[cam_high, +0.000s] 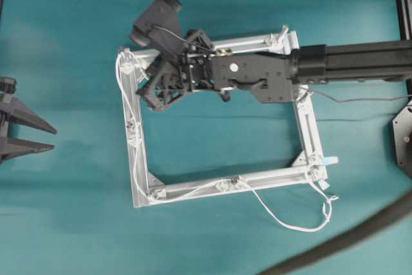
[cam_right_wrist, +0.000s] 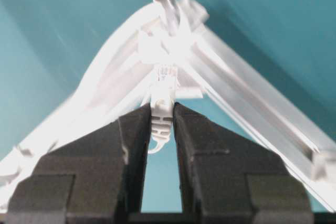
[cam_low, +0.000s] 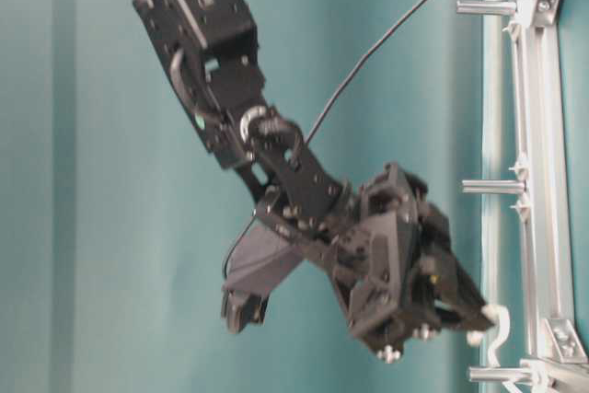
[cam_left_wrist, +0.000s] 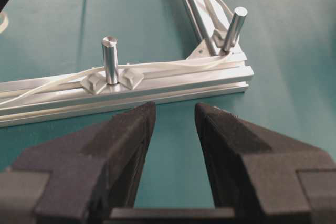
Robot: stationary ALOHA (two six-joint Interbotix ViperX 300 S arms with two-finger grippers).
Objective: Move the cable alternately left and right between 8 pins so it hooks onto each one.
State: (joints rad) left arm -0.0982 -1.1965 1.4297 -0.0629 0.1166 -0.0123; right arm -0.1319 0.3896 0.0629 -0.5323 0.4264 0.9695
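in the right wrist view the right hand (cam_right_wrist: 161, 129) has its black fingers (cam_right_wrist: 131, 145) pinching the cable (cam_right_wrist: 161, 109) just behind its small white plug (cam_right_wrist: 166, 73), which points at a blurred corner of the aluminium frame (cam_right_wrist: 262, 114). from the left wrist camera, the left hand (cam_left_wrist: 175, 124) is spread wide and holds nothing, well above the teal tabletop (cam_left_wrist: 294, 35) just short of a frame bar; beyond it the cord runs past two upright pins (cam_left_wrist: 110, 59), touching each. overhead, the cable follows the frame's left and lower bars, then loops loosely onto the tabletop at lower right.
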